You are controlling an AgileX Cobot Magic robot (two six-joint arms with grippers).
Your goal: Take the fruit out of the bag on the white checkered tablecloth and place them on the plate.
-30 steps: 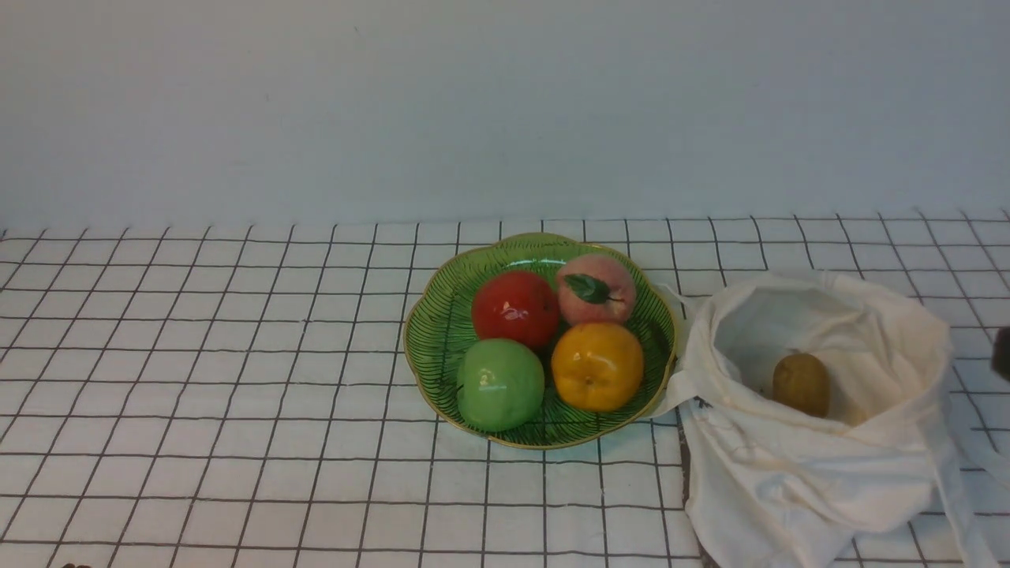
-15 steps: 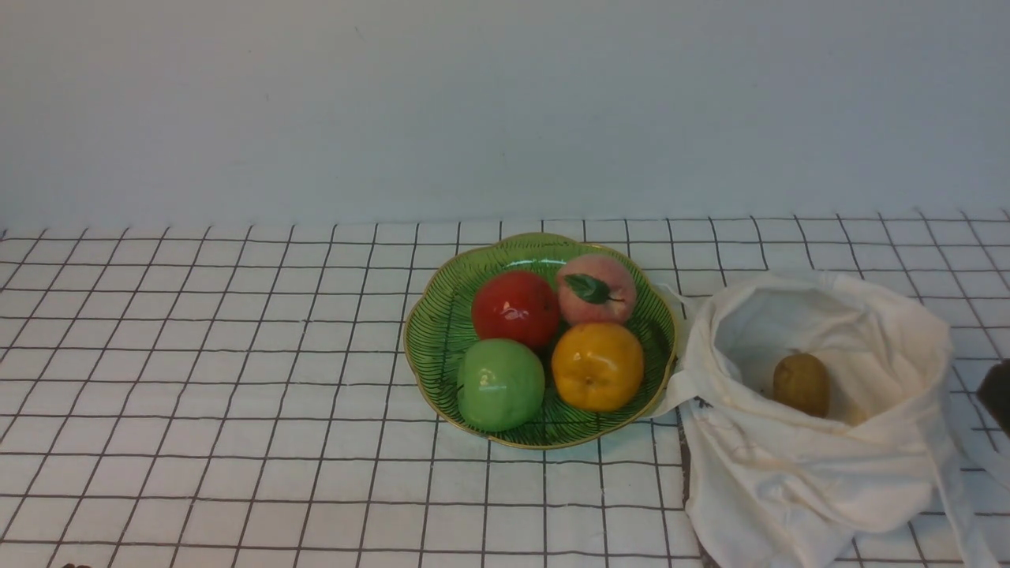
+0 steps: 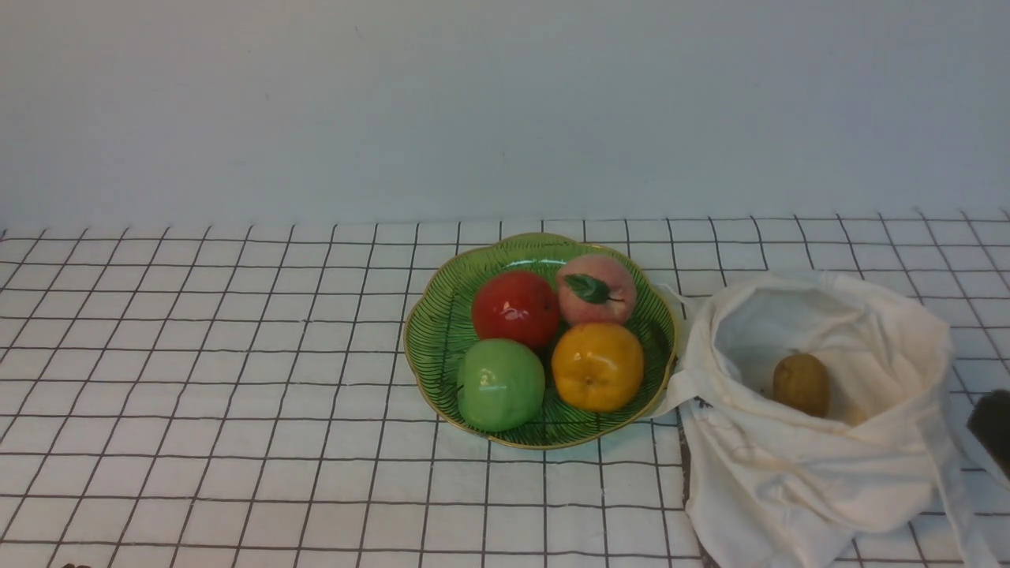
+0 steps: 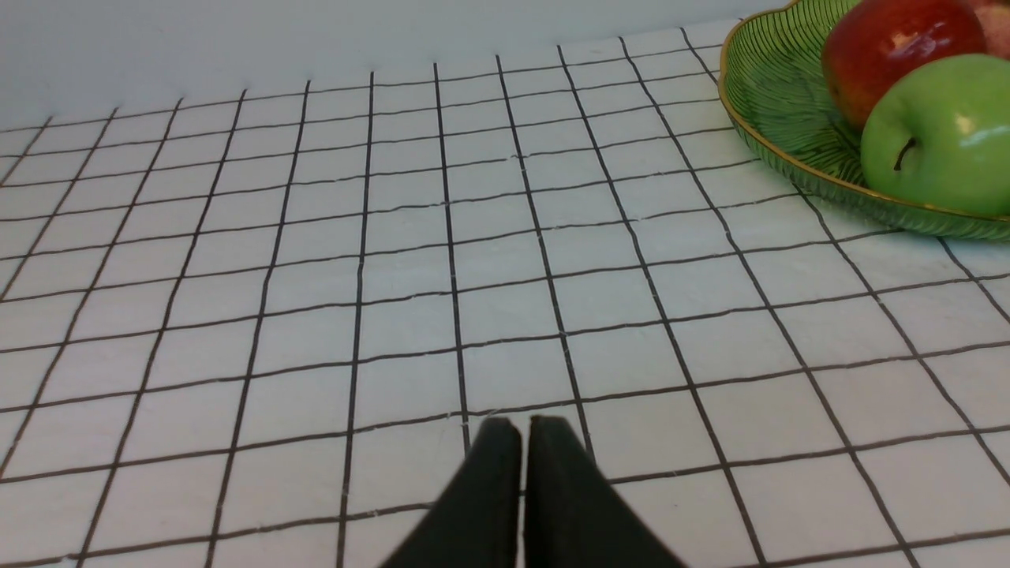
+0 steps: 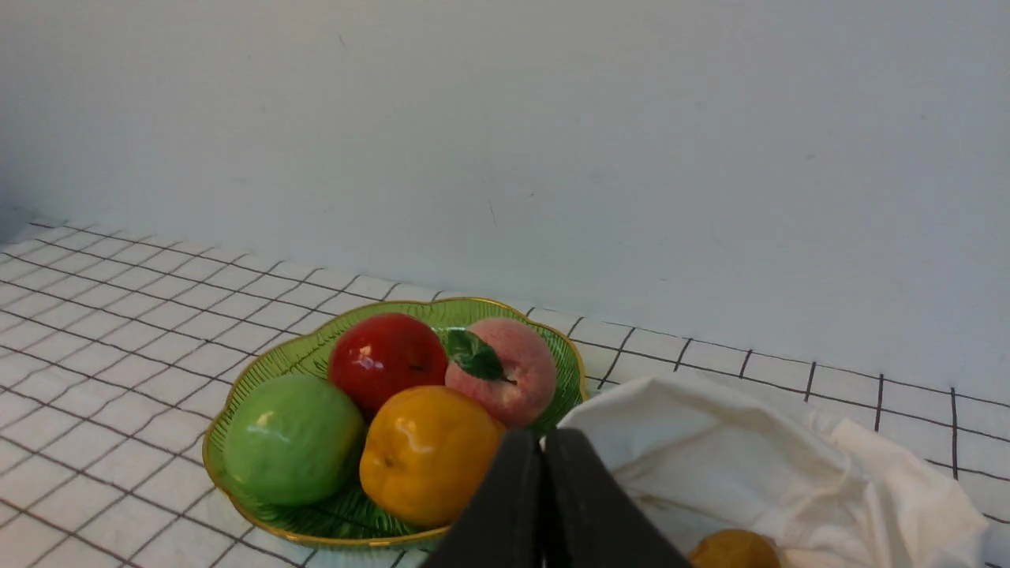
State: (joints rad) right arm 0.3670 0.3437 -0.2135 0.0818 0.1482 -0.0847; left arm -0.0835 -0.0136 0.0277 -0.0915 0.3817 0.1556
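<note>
Firstly, the front view. The white checkered tablecloth [image 3: 197,355] covers the table. The plate [image 3: 418,347] lies near the middle, and four fruits lie in it: a peach [image 3: 596,289] with a dark leaf at the far right, a red apple [image 3: 515,309] touching it on the left, a green apple [image 3: 499,384] at the near left, and an orange [image 3: 597,367] at the near right. The bag [image 3: 789,473] sits just to the right of the plate, with one handle touching the plate's rim. Its mouth is open toward the camera, and a brown kiwi [image 3: 801,384] lies inside it on the cloth. At the right edge, beside the bag, a dark piece of the right end effector [image 3: 993,426] comes into the picture; from this view I cannot tell how its fingers stand.

Next, the left wrist view. The left end effector [image 4: 522,430] is low over the bare tablecloth [image 4: 394,237], with its two black fingers pressed together and nothing between them. The plate [image 4: 757,134] is well apart from it, with the red apple [image 4: 899,47] and the green apple [image 4: 939,134] visible.

Finally, the right wrist view. The right end effector [image 5: 543,442] has both fingers closed against each other and it carries nothing. Its tips are seen in front of the orange [image 5: 426,450] and the bag [image 5: 750,442]. The peach [image 5: 505,371] rests in the plate [image 5: 260,371], and a part of the kiwi [image 5: 734,551] shows inside the bag.
</note>
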